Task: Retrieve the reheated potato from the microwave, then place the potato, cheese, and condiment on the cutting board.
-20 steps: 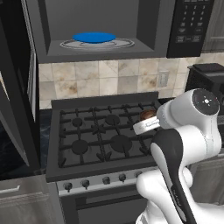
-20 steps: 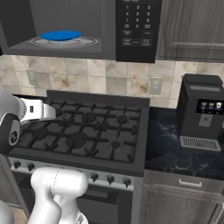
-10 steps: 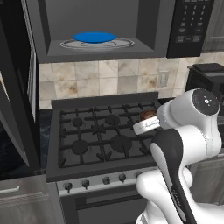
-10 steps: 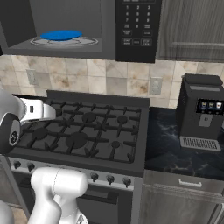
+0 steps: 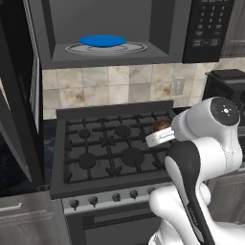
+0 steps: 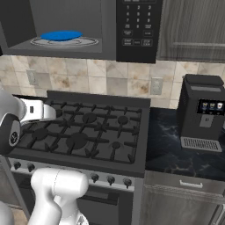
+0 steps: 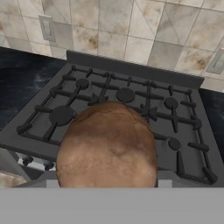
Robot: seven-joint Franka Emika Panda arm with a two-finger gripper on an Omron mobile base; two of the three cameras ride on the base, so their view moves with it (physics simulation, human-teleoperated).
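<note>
Gripper [image 5: 164, 128] half open, clamped on potato [image 7: 107, 146] above stove [image 6: 83, 132]. Risk: potato slips w/ fast swing, drops betw. grates.

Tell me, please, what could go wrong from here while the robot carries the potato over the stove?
1. The potato is round and sits in the pincer above the stove; if it slipped, it would likely fall among the burner grates.
2. The open microwave door juts out at the arm's left; a wide swing could strike it.
</note>
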